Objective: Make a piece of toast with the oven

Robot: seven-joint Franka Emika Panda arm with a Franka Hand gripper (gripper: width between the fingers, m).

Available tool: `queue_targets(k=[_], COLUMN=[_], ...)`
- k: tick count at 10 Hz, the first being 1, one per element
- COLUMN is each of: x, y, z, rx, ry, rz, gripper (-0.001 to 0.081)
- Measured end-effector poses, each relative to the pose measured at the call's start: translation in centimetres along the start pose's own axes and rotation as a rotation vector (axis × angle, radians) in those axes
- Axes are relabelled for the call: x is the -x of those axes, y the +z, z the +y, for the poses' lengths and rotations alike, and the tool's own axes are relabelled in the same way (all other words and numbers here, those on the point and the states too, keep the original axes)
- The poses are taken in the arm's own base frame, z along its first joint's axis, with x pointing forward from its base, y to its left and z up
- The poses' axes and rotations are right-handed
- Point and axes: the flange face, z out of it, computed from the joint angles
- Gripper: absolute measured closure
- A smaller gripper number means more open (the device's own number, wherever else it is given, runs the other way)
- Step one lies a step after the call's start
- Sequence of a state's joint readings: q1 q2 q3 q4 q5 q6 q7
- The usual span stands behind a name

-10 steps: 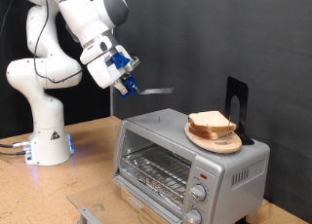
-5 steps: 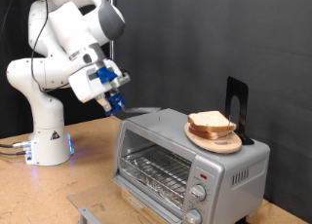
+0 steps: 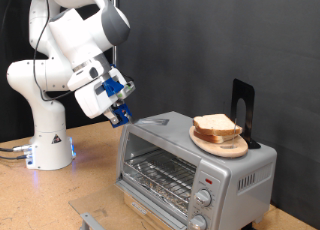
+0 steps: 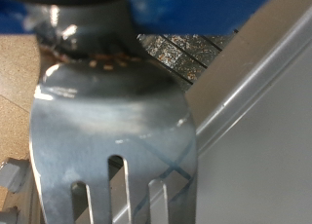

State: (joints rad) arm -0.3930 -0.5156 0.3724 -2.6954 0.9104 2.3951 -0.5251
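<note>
Toast (image 3: pixel 216 124) sits atop the oven (image 3: pixel 195 162); the gripper (image 3: pixel 121 114) clasps a fork (image 4: pixel 112 127).

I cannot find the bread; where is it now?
In the exterior view, the bread lies on a wooden plate atop the oven, toward the right.

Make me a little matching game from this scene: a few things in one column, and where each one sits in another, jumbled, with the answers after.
Things:
1. bread slices
2. wooden plate
3. fork
4. wire rack

Places:
A. held in the gripper, beside the toaster oven on the exterior view's left
B. inside the oven, behind the glass door
C. stacked on the plate
D. on top of the oven

Pairs: 1-C, 2-D, 3-A, 4-B
</note>
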Motion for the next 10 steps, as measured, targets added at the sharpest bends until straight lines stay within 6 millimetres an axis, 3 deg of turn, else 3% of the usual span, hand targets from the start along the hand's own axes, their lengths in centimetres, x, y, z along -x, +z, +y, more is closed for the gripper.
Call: queue_targets(k=[3, 10], x=[0.1, -2.1], y=[0.3, 1.3], z=[-0.2, -2.8], rx=[0.024, 0.059], ry=[0.026, 0.016], rz=[-0.016, -0.059], gripper=[0.0406, 0.0406])
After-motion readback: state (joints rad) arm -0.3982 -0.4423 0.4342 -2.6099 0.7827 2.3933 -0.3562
